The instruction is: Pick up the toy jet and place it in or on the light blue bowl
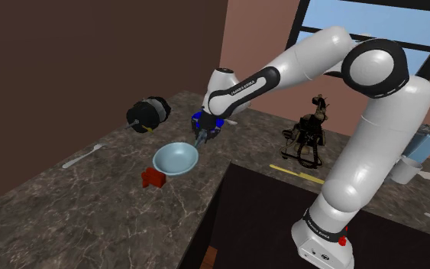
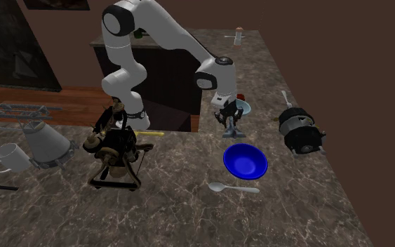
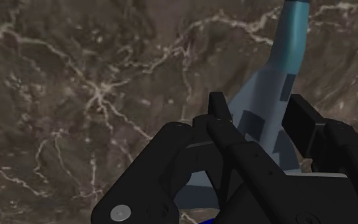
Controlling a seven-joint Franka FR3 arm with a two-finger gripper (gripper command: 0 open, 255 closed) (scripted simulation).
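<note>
While the pincer (image 3: pixel 258 107) clasps the toy jet (image 3: pixel 290 38), the light blue bowl (image 1: pixel 173 160) lies just beside.

The table (image 1: pixel 68 206) under me looks like polished dark brown stone, smooth, with pale veins running through it and a dull sheen. My arm (image 1: pixel 373 153) has a smooth, glossy white shell that looks like moulded plastic, while my gripper (image 3: pixel 258 102) is plain matt black and the toy jet (image 3: pixel 292 38) is a smooth, flat blue-grey with darker panels. The light blue bowl (image 1: pixel 176 159) is smooth with a soft gloss, and the dark blue bowl (image 2: pixel 245 161) shines more strongly.
</note>
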